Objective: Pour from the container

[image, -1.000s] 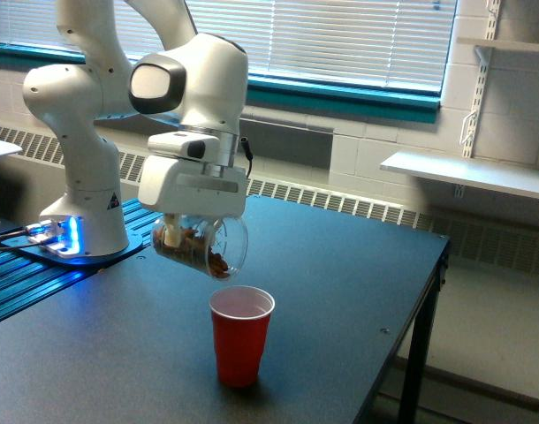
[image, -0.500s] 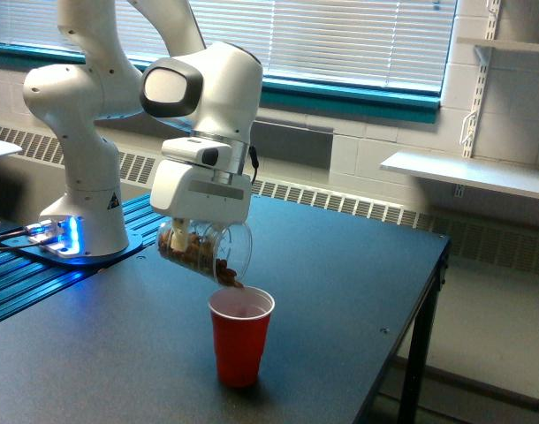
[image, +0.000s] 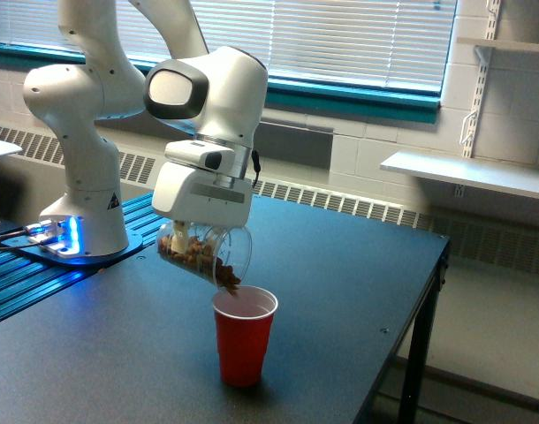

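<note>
- The gripper (image: pixel 199 237) is clamped around the clear container (image: pixel 206 256), holding it well above the dark table (image: pixel 340 291).
- The container lies tipped almost on its side, its mouth angled down toward the exterior view's right.
- Brown and tan crumbly bits (image: pixel 197 254) sit along its lower wall, and a few are at the lip.
- That lip hangs right over the rim of the red cup (image: pixel 244 336), which stands upright on the table.
</note>
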### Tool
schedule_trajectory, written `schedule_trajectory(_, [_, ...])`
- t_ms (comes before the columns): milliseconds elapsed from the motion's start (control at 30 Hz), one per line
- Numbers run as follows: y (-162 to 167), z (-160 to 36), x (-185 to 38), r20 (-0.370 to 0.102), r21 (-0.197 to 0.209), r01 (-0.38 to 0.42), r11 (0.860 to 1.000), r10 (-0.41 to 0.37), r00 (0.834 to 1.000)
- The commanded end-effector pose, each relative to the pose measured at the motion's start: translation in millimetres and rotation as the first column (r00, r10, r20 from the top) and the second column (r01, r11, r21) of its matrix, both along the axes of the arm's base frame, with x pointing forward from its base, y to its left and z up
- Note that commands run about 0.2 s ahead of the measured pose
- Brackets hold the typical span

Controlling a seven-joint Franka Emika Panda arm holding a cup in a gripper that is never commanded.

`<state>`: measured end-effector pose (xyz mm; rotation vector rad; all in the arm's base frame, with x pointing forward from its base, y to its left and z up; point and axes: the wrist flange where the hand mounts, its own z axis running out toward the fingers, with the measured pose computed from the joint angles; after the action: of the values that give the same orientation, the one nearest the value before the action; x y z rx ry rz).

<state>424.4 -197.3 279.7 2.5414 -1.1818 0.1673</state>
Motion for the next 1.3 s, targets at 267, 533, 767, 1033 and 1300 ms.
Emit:
schedule_trajectory(267, [2.8,3.1,8.9,-0.035,-0.018,-0.018,1.0,0.017,0.999])
schedule_trajectory(533, [3.6,2.8,13.4,-0.057,-0.026,-0.027,0.999,0.025,0.998])
schedule_trajectory(767, [4.7,3.5,17.5,-0.082,-0.032,-0.045,0.998,0.043,0.996])
schedule_trajectory(1033, [6.6,4.1,21.0,-0.096,-0.035,-0.06,0.998,0.056,0.994])
schedule_trajectory(1300, [8.4,3.5,22.9,-0.129,-0.036,-0.087,0.996,0.082,0.988])
